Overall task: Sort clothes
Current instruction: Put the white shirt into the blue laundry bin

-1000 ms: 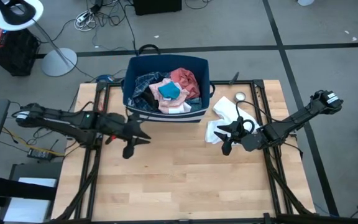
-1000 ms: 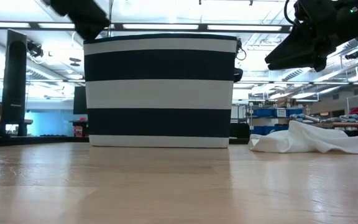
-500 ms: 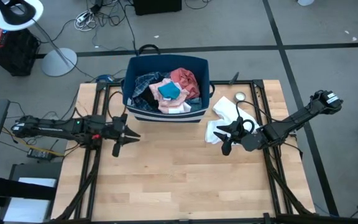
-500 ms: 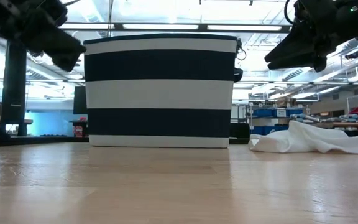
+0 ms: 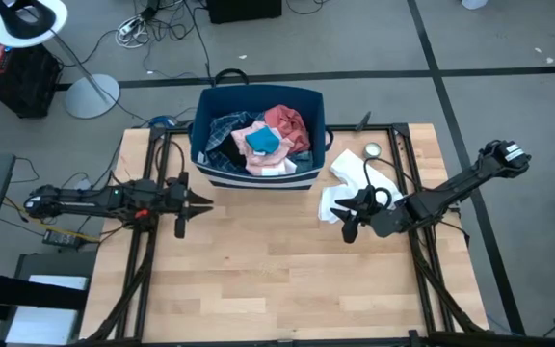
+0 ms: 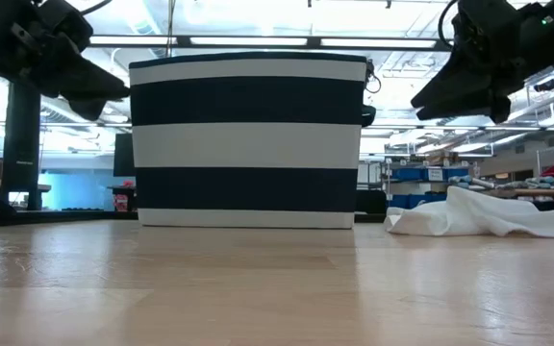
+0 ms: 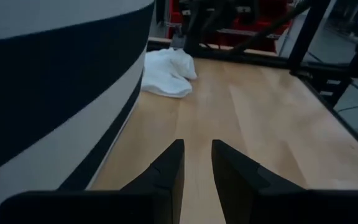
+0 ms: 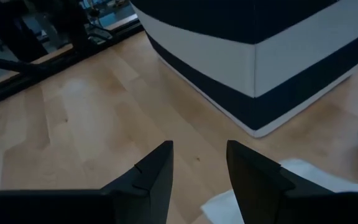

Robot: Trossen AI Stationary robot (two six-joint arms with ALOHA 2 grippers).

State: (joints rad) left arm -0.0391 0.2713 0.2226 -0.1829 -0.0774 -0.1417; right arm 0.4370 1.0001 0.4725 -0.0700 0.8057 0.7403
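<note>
- The clothes [image 5: 263,137] sit heaped in the striped bin [image 5: 308,108] at upper centre of the high view: coral-red, pale pink, blue plaid and a teal piece on top.
- A white garment [image 5: 347,181] lies crumpled on the table [image 5: 277,270], right of the bin.
- No readable writing shows.
- The left gripper [image 5: 183,205], left of centre, has its fingers parted and empty.
- The right gripper [image 5: 347,218], beside the white garment, is likewise parted and holds nothing.
</note>
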